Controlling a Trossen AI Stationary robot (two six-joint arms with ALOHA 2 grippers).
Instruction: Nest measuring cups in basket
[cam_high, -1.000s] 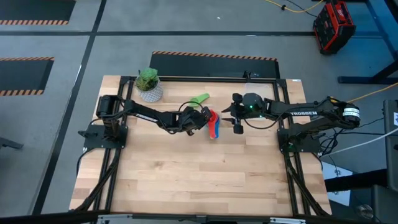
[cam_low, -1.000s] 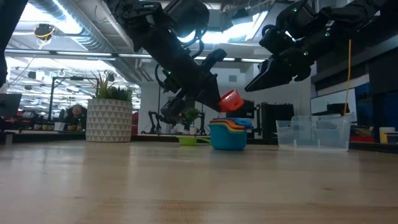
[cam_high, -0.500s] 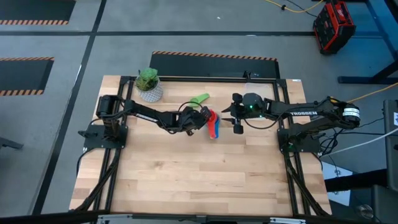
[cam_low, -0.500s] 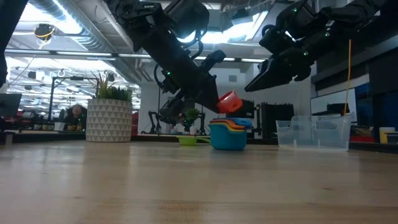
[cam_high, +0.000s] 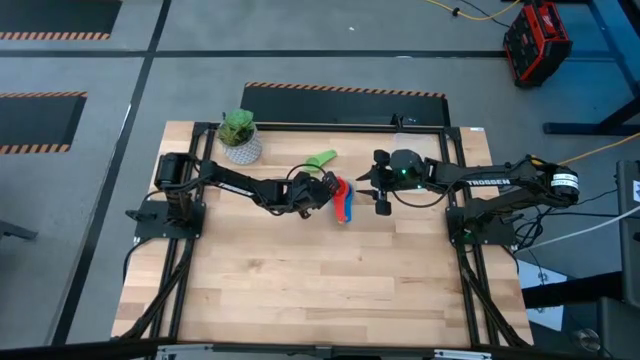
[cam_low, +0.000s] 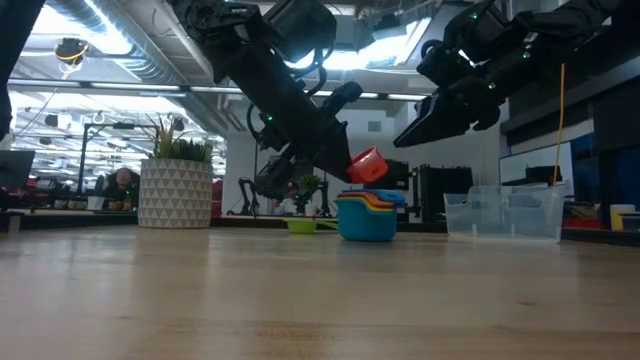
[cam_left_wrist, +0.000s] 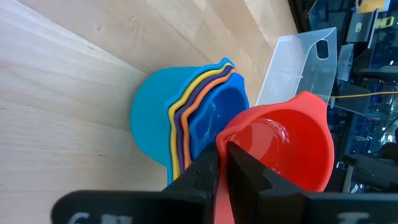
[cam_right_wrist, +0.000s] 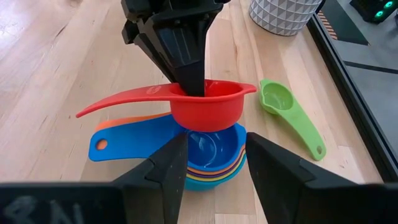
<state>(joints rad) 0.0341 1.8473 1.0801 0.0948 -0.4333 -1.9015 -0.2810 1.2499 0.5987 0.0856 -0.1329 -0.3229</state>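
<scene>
A: What sits around the left gripper (cam_right_wrist: 186, 81)?

B: Its fingers (cam_left_wrist: 214, 180) are pinched tight on the rim of the red cup (cam_right_wrist: 205, 107), held in the air just above the stack of nested cups (cam_right_wrist: 208, 155) on the worktop (cam_high: 330, 280). The stack has a large light-blue cup outermost, then yellow, purple, orange and a darker blue inside.

A: Anything in the way?

B: The right gripper (cam_right_wrist: 211, 165) hovers on the far side of the stack from the left one, its fingers (cam_right_wrist: 165, 171) part-way apart and holding nothing. A green cup (cam_right_wrist: 280, 102) lies flat on the worktop beside the stack, toward the potted plant (cam_high: 239, 136). The basket (cam_low: 505, 213) stands well apart, beyond the right gripper, in the low view.

A: Which way does the red cup point?

B: Bowl up, nearly level. Its handle runs long and flat away from the left fingers to one side, roughly along the blue and orange handles of the stack beneath it.
</scene>
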